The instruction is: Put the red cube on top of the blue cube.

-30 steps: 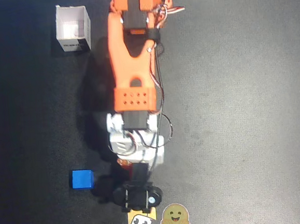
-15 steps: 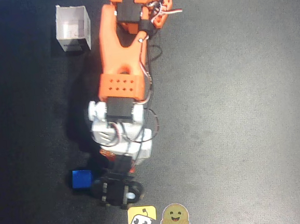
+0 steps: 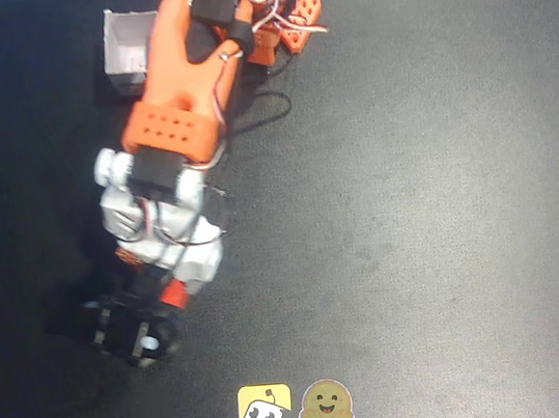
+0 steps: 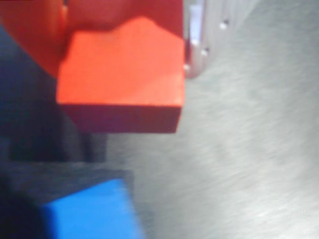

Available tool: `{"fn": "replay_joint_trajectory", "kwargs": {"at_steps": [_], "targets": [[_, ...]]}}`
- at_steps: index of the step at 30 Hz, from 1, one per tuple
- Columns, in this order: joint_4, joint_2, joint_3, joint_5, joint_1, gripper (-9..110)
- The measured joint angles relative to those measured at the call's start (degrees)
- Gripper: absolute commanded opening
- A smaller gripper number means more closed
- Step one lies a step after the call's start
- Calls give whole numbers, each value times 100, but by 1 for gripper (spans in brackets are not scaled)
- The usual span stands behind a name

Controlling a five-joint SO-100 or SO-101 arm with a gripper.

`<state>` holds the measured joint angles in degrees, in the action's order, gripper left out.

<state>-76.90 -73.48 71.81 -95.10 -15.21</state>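
Note:
In the wrist view the red cube point(image 4: 119, 74) fills the upper left, gripped between an orange finger point(image 4: 30, 30) on its left and a pale finger point(image 4: 197, 35) on its right. It hangs above the grey surface and casts a dark shadow below it. The blue cube point(image 4: 89, 211) sits on the surface at the bottom left, lower in the view than the red cube and slightly to its left. In the overhead view my gripper point(image 3: 170, 295) points down at the lower left, with a small patch of red showing there. The arm hides the blue cube in that view.
A white open box point(image 3: 126, 49) stands at the top left beside the arm's base. Two stickers, a yellow one point(image 3: 265, 409) and a brown one point(image 3: 325, 406), lie at the bottom edge of the dark table point(image 3: 434, 206).

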Motion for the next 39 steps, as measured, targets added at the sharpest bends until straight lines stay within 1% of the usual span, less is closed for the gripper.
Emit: {"fn": "replay_joint_trajectory", "kwargs": {"at_steps": [6, 13, 26, 39], "targets": [[0, 0, 0, 35, -334, 5], [-70, 132, -404, 879, -668, 5], [-141, 563, -650, 1222, -571, 5], [-141, 1327, -1670, 1222, -369, 5]]}}
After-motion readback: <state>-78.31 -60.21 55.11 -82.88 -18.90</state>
